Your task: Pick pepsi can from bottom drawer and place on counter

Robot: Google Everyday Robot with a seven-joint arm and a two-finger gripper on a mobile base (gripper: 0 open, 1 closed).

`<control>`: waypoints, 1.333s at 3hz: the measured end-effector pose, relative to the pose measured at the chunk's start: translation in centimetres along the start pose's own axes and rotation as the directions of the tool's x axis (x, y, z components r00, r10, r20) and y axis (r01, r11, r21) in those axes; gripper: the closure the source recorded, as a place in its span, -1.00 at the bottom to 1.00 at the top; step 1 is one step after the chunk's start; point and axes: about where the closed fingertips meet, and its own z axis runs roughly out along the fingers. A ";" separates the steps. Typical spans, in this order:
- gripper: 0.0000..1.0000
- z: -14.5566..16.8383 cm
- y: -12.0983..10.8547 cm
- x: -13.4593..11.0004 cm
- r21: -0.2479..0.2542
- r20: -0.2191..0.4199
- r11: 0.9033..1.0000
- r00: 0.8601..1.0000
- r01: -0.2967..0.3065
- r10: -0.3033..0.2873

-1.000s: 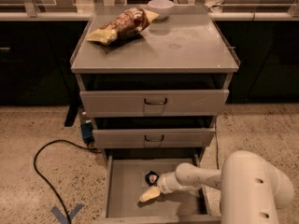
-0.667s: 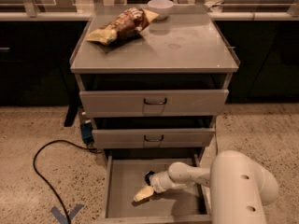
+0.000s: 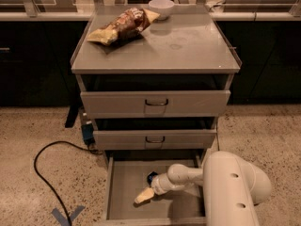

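Pepsi can (image 3: pixel 151 177) on the floor of the bottom drawer (image 3: pixel 123 182), lower middle of the frame, toward the drawer's back. Only a small dark blue patch of it on show, so hard to call upright or tipped.

Just below and left of it, the gripper (image 3: pixel 142 197): pale, wedge-shaped, down inside the open drawer near its floor, tip aimed at the lower left and away from the can. Cannot tell whether open or closed, but not holding anything. Seems to have nothing of the can, given the can's place beside the wrist and not at the tip.

White arm (image 3: pixel 225 182) reaching in from the lower right, wrist touching or just beside the can; cannot tell which.

Done, by the look of it: drawer open, arm down inside it.

Left to do:
- bring the gripper around the can and close on it
- lift clear of the drawer walls
- carry up past the two upper drawers (image 3: pixel 155 103)
- set down on the counter (image 3: pixel 188 46) in the upper middle of the frame

Bare counter surface on the right side; chip bag (image 3: pixel 123 26) at its upper left, white bowl (image 3: pixel 161 7) at its far edge. Black cable (image 3: pixel 41 166) on the speckled floor at lower left, well apart from all this.

Early stage, then: reach made, grasp not yet shown, lift and placing both ahead
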 end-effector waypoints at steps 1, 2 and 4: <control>-1.00 -0.1 -1.9 0.4 0.043 -0.019 0.999 1.000 -0.017 0.017; -1.00 -0.2 -3.3 1.1 0.073 -0.035 0.997 0.999 -0.029 0.031; -1.00 -0.1 -4.0 1.6 0.088 -0.045 0.995 0.998 -0.037 0.041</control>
